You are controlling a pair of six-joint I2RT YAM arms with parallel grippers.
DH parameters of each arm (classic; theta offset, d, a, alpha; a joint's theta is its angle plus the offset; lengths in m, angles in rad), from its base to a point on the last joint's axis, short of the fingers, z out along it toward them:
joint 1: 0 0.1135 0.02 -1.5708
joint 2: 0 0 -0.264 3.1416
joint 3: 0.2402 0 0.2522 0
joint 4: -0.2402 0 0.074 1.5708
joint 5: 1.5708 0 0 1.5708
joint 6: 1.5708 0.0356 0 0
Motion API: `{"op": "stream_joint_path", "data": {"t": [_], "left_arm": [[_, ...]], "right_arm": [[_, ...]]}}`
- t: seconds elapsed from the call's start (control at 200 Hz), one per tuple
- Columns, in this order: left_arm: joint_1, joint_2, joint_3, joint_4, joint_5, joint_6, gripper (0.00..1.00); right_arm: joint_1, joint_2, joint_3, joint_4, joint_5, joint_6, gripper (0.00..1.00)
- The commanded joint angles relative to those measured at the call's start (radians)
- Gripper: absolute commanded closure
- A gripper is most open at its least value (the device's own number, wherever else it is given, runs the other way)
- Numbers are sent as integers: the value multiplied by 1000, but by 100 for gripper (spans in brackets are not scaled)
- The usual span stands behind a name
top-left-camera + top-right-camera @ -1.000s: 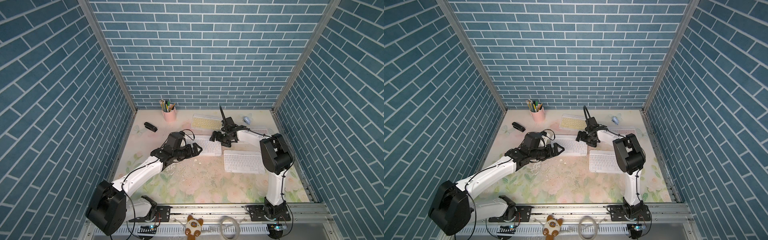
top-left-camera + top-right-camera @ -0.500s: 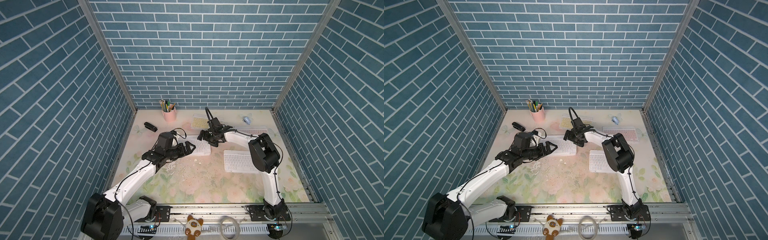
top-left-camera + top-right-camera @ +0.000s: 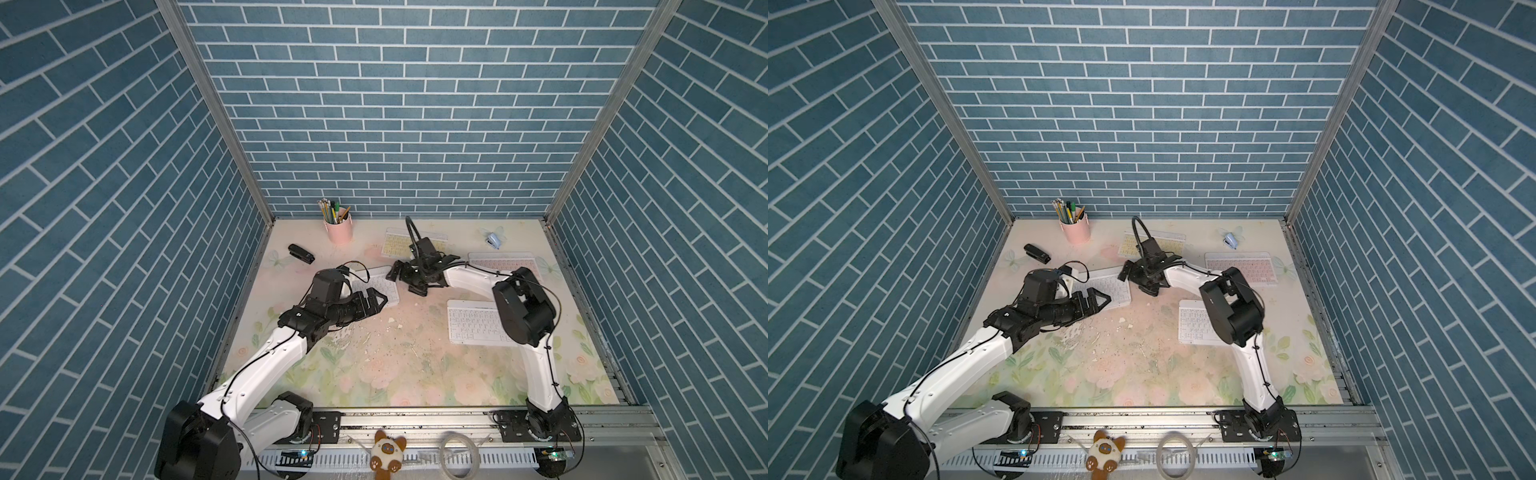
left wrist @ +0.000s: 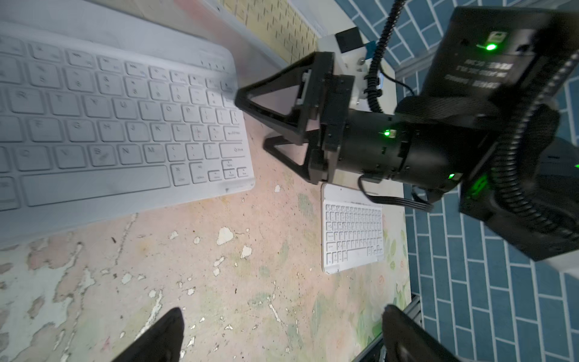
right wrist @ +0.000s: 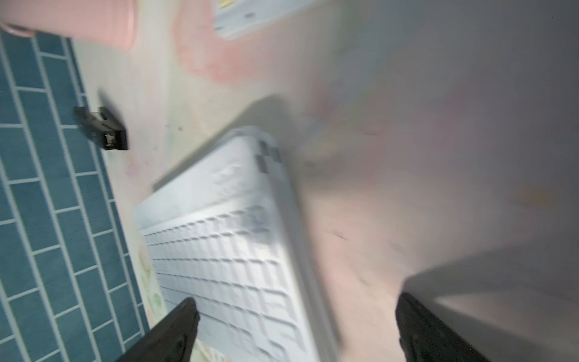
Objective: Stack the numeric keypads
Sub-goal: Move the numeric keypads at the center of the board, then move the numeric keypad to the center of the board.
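A white-keyed keypad lies left of centre on the floral mat. My right gripper is open at its right end, one fingertip over the keys and the other over bare mat. My left gripper hovers open at the keypad's near edge, holding nothing. A second white keypad lies partly under the right arm's elbow. The pink keypad and yellow keypad lie further back.
A pink pencil cup stands at the back. A black stapler lies near the left wall and a light-blue stapler at the back right. Brick walls enclose three sides. The mat's surface is flaking in the middle.
The white keypad has slid left, with the open right gripper following at its right end. The left gripper has drawn back leftward.
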Motion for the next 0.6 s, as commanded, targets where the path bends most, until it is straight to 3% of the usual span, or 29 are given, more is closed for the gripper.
{"op": "stream_joint_path", "data": {"t": [0.0,0.12,0.24,0.405,0.595], "left_arm": [[-115,96,50,50,-60,0,0],[-235,261,110,143,-83,-38,0],[-308,425,202,187,-102,-48,1],[-341,588,291,239,-65,-80,0],[-364,675,366,223,-52,-66,0]], "right_arm": [[-140,-251,-158,-92,56,-132,2],[-336,-509,-366,-229,124,-240,2],[-551,-653,-522,-281,127,-306,1],[-764,-664,-611,-281,90,-349,1],[-845,-640,-679,-241,87,-337,1]]}}
